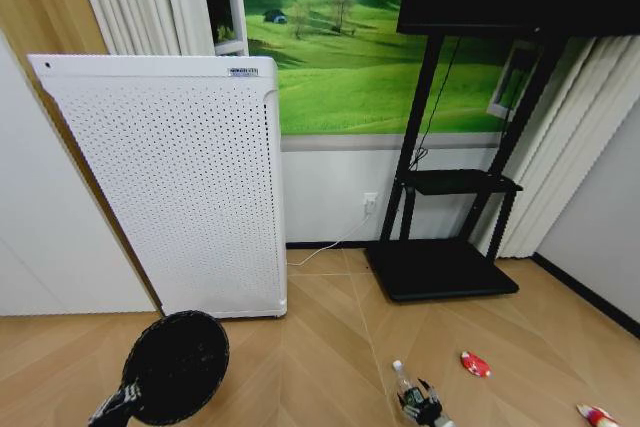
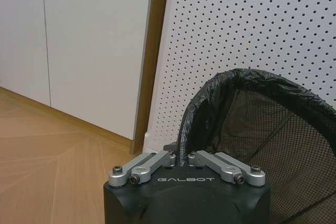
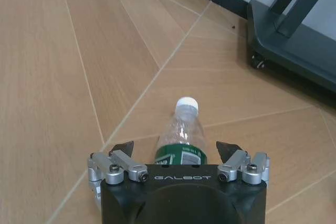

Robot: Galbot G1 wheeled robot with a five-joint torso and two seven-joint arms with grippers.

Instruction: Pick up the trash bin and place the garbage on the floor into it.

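Observation:
The trash bin (image 1: 178,365), a round black mesh basket, hangs tilted at the lower left in front of the white appliance. My left gripper (image 1: 128,395) is shut on its rim; the left wrist view shows the gripper (image 2: 181,160) pinching the rim with the mesh (image 2: 273,124) beyond. A clear bottle with a green label (image 3: 181,129) lies on the floor (image 3: 79,77), white cap pointing away. My right gripper (image 3: 176,148) is open, one finger on each side of the bottle (image 1: 404,377). A red-and-white packet (image 1: 475,364) and a pinkish wrapper (image 1: 597,414) lie further right.
A tall white perforated appliance (image 1: 170,187) stands against the wall right behind the bin. A black TV stand with a flat base (image 1: 440,269) sits at the middle back, its base edge (image 3: 294,40) near the bottle. Curtains hang on the right.

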